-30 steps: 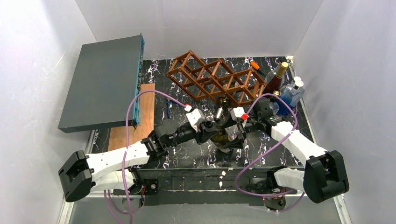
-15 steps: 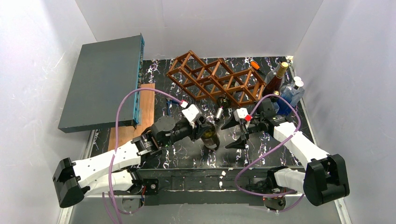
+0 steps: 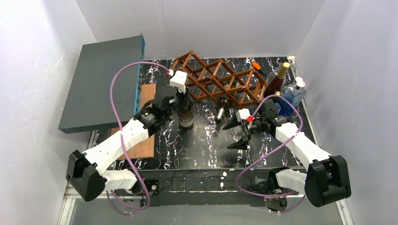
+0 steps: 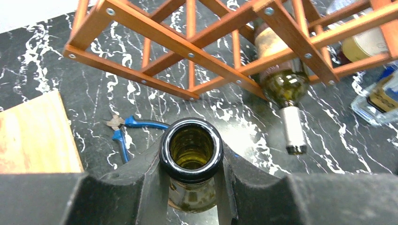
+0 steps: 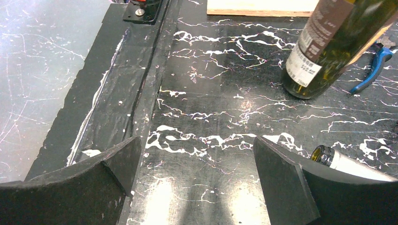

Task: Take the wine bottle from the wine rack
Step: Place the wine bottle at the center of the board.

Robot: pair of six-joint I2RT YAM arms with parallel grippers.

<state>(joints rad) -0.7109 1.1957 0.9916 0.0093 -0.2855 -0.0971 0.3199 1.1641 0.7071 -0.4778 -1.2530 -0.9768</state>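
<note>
Left claw (image 4: 191, 185) clamps glossy, round-mouthed green-glass wine bottle (image 4: 190, 149).

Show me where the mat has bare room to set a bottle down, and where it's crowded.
Bare: the mat between the upright green bottle, the right gripper and the near edge. Crowded: by the wine rack, where the racked bottle pokes out, and the back right corner's cluster of bottles.

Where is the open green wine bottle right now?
In the top view the wine bottle stands upright left of centre, held at its neck by the left pincer, just in front of the wine rack, with blue pliers beside it.
</note>
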